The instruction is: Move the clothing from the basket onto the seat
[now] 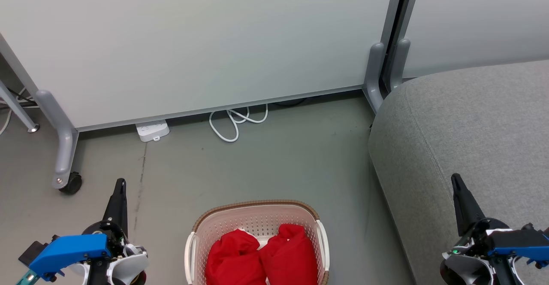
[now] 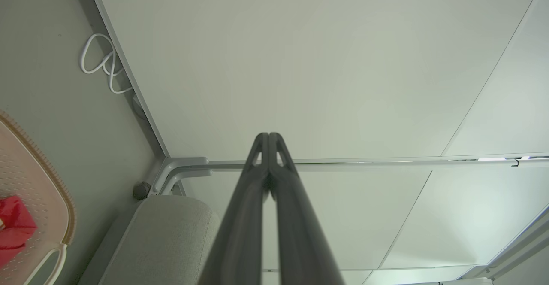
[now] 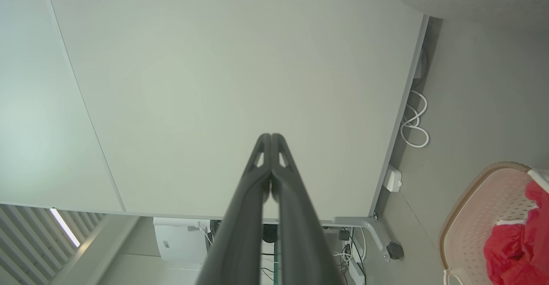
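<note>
Clothing (image 1: 263,259) beside left end effector (image 1: 121,183) (apart)

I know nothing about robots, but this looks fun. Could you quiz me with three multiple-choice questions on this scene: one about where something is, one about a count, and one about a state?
1. Where is the basket relative to the seat?
A) on top of it
B) on the floor, to its left in the head view
C) behind it, against the wall

2. How many red garments lie in the basket?
A) one
B) two
C) four

3. In what state are the left gripper and right gripper?
A) both wide open
B) both shut on red cloth
C) both shut, holding nothing

Answers:
1 B: the basket stands on the grey floor beside the cushion.
2 B: two red bundles sit side by side in it.
3 C: each wrist view shows its gripper closed tip to tip with nothing between.
</note>
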Available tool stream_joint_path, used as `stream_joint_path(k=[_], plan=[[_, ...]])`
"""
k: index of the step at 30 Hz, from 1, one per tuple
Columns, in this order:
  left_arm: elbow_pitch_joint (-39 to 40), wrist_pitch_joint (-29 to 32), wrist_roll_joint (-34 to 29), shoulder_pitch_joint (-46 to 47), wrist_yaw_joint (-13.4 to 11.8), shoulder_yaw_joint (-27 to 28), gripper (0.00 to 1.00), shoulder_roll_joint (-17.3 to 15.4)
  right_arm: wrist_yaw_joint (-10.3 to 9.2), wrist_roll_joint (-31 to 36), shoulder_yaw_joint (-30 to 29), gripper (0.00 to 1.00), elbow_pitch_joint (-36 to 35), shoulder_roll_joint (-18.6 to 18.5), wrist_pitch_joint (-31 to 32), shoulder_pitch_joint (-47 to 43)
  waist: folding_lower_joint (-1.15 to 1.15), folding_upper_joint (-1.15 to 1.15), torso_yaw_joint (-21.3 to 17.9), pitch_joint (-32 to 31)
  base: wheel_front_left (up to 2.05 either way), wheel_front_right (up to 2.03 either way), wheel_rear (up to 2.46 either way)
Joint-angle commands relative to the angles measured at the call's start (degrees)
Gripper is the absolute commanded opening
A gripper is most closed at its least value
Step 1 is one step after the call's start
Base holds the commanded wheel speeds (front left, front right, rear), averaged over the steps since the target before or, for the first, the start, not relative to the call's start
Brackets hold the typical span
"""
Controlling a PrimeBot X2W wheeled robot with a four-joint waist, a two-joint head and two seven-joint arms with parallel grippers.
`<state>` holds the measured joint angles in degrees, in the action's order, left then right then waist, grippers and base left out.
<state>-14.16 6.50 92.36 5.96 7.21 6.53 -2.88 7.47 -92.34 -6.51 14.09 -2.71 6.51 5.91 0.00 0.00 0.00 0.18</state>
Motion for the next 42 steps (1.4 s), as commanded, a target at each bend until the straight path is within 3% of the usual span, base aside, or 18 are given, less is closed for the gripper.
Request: stream_joint_path(k=[1, 31, 32, 42], plan=[[0.23, 0.24, 0.13, 0.55, 0.56, 0.07, 0.0, 0.01, 0.04, -0.17, -0.04, 0.0, -0.15, -0.33, 0.23, 0.63, 0.0, 0.0, 0.0, 0.0, 0.0, 0.0, 0.0], [0.24, 0.24, 0.13, 0.55, 0.56, 0.07, 0.0, 0.01, 0.04, -0.17, -0.04, 0.0, -0.15, -0.33, 0.23, 0.63, 0.0, 0.0, 0.0, 0.0, 0.0, 0.0, 0.0], [-0.06, -0.01, 0.0, -0.01, -0.01, 0.0, 1.0, 0.01, 0.0, 0.0, 0.0, 1.0, 0.05, 0.01, -0.01, -0.01, 0.0, 0.0, 0.0, 0.0, 0.0, 0.0, 0.0], [-1.29, -1.87, -1.57, -1.58, -0.1, -0.62, 1.0, 0.26, -0.08, 1.77, 0.72, 1.0, 1.68, 0.34, -1.88, -1.27, 0.0, 0.0, 0.04, 0.1, 0.0, 0.0, 0.0]])
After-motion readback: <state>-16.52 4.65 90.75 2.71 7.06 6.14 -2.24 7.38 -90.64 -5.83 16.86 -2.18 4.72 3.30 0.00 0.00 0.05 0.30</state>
